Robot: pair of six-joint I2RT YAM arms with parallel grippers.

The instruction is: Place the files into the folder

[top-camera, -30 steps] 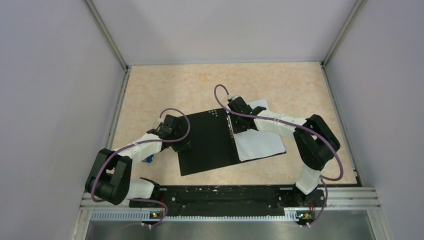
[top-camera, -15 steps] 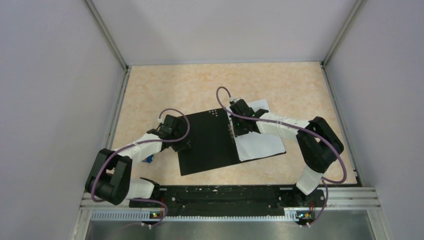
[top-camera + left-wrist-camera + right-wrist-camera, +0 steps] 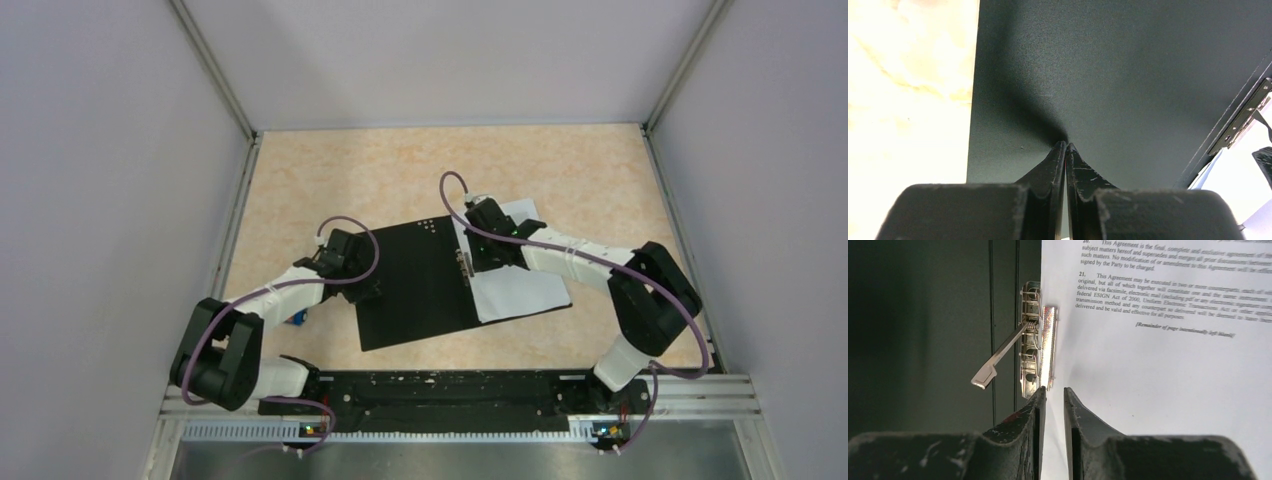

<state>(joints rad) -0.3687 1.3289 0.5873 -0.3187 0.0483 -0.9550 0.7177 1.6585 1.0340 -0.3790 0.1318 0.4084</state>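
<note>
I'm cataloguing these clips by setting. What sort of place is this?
Probably a lab robot cell: plain metal-framed walls boxing a beige tabletop, left arm and right arm bolted at its near edge, an open folder with printed files.

Bright even light, soft shadows, sharp focus

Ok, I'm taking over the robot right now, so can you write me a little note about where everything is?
Left tool: shut, tips pressing on the black inside cover of the folder, which lies open.
Right tool: nearly closed, at the edge of the files beside the metal clip. I cannot tell if it pinches paper.
Done: the files lie just right of the clip, edge against it.
Left: the lever stands out from the clip, so probably clamp the files, then close the folder.
</note>
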